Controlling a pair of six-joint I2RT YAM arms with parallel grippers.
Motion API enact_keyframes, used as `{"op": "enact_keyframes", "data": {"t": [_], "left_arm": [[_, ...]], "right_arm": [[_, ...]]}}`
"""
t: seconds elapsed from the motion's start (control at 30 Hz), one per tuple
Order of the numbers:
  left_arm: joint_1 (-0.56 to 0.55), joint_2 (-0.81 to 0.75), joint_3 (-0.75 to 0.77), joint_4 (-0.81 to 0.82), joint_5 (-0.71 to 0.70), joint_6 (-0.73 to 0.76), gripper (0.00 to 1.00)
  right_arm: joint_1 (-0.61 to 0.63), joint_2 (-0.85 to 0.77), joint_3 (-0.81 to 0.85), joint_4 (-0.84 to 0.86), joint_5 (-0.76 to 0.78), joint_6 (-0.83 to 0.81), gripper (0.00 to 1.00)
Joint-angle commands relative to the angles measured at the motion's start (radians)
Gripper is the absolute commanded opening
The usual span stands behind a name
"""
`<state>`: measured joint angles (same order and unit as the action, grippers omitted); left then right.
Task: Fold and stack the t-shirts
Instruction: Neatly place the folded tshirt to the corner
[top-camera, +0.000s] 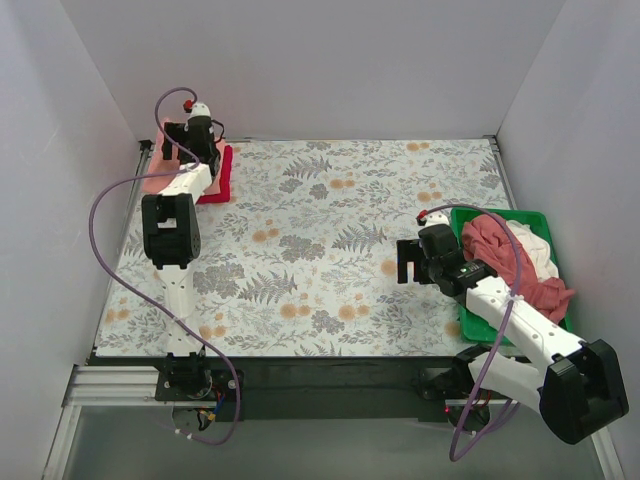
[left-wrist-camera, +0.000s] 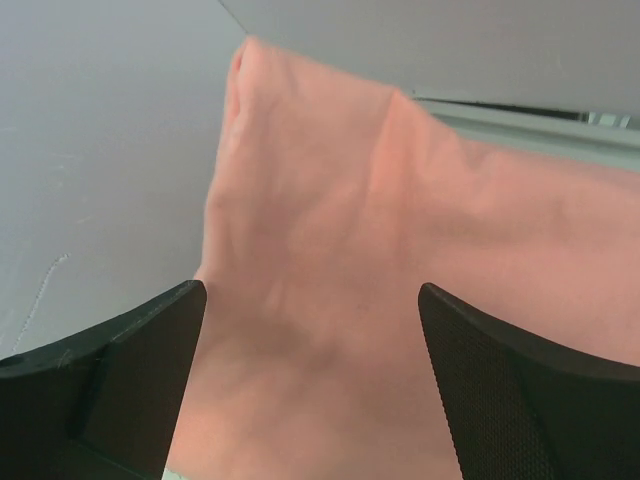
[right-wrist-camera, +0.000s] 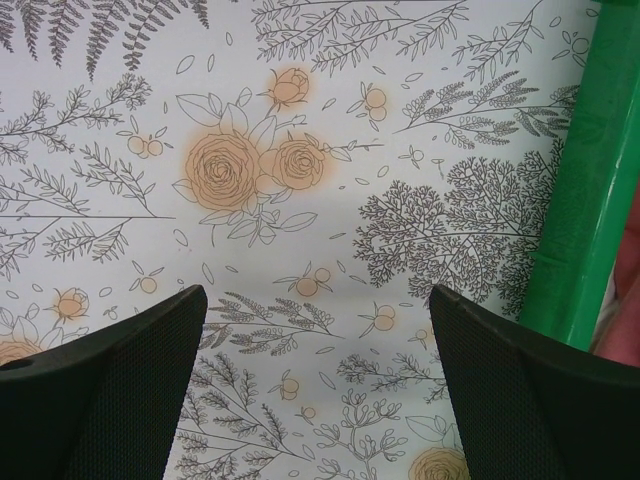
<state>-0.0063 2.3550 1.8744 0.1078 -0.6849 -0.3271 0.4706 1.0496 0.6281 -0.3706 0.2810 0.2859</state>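
Observation:
A folded salmon-pink t-shirt (top-camera: 160, 180) lies on a folded red t-shirt (top-camera: 218, 175) at the far left corner of the table. My left gripper (top-camera: 190, 150) hovers over this stack, open and empty; in the left wrist view the pink cloth (left-wrist-camera: 330, 250) fills the space between the spread fingers (left-wrist-camera: 120, 380). Unfolded shirts, dusty red (top-camera: 500, 245) and white (top-camera: 540, 250), are heaped in a green bin (top-camera: 470, 325) at the right. My right gripper (top-camera: 410, 262) is open and empty above the floral tablecloth, just left of the bin, whose rim shows in the right wrist view (right-wrist-camera: 590, 200).
The floral tablecloth (top-camera: 320, 240) covers the table. White walls enclose the left, back and right sides. A purple cable (top-camera: 105, 200) loops off the left arm.

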Motion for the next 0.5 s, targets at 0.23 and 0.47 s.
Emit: {"op": "enact_keyframes", "data": {"t": [0.23,0.47], "left_arm": [[0.005,-0.115,0.100,-0.144,0.036,-0.174,0.89],[0.005,-0.213,0.066,-0.235,0.102,-0.273,0.91]], "right_arm": [[-0.007,-0.010,0.051,0.001,-0.028,0.018,0.98],[-0.007,-0.071,0.030,-0.024,-0.055,0.027,0.98]]}}
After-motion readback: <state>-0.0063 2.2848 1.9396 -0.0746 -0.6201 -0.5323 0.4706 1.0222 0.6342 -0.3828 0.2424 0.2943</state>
